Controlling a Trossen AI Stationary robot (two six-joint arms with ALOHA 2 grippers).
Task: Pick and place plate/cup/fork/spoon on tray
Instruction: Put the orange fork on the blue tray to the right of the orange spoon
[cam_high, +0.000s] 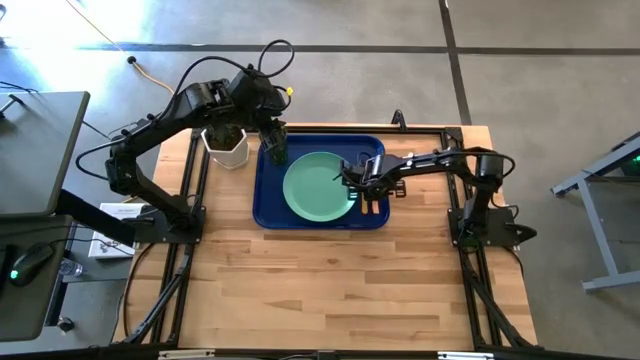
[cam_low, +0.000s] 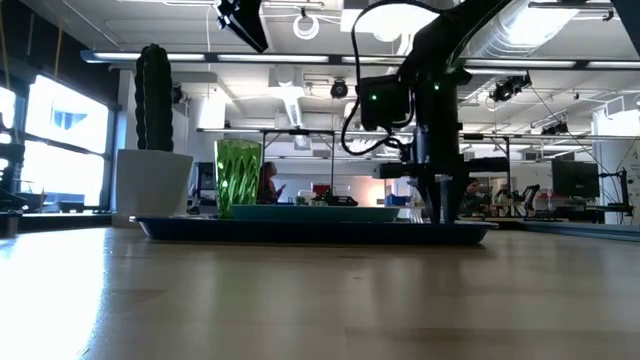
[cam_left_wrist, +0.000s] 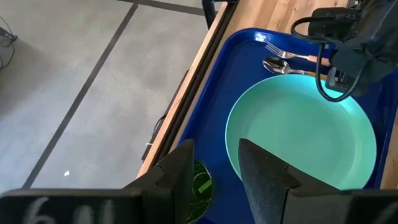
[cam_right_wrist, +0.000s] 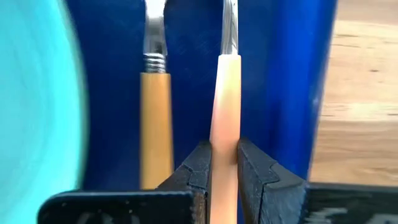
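The tray is taken as the landmark. At its centre the mint-green plate is already laid flat. Just beside the plate, along the tray's right side, the spoon is seen lying on the blue floor, its tan handle parallel to the fork, which sits between the spoon and the tray's right rim. The fork's orange handle is pinched between the narrow fingers of the right gripper, low over the tray floor; whether the fork is fully set down cannot be told. Farther back, at the tray's far left corner, the cup is stood upright inside the rim. The left gripper is held above the cup, fingers parted and empty. Beyond the tray's far left corner, a white cactus pot is left on the table. All four items are judged to be on the tray; only the fork's release and both arms' withdrawal appear to remain.
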